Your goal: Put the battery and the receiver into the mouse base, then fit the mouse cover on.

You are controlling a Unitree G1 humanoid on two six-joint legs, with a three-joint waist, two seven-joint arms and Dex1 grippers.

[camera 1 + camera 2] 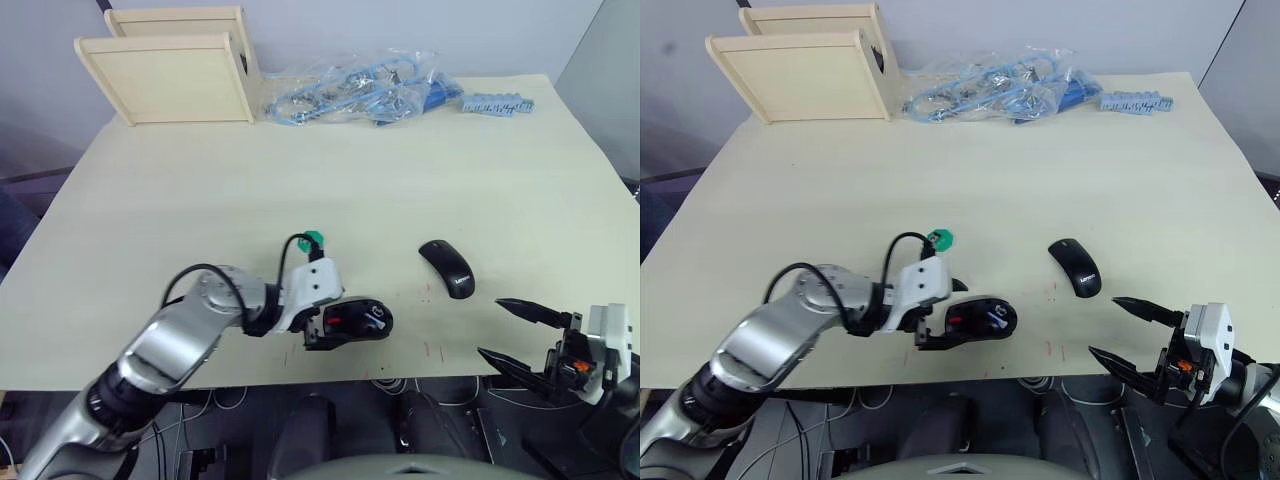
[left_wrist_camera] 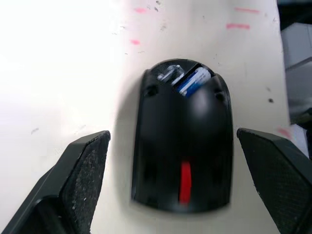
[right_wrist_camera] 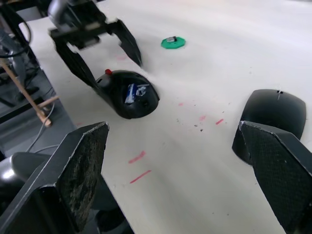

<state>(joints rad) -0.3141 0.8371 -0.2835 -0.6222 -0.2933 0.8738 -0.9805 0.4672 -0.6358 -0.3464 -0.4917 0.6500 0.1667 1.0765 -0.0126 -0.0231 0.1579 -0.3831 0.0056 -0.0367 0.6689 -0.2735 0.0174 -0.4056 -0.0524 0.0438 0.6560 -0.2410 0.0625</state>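
The left pincer stood spread wide on the tabletop, one black finger on each side of the mouse base without touching it, near the front edge. In the left wrist view the battery lay seated in the open compartment at the far end of the base, its blue body and a silver end showing. The receiver rested on a green disc just behind the left arm's wrist, apart from the base. The mouse cover lay by itself to the right of the base, well clear of it. The right pincer hung over the tabletop's front edge at the right, fingers spread wide and holding nothing, pointing towards the cover
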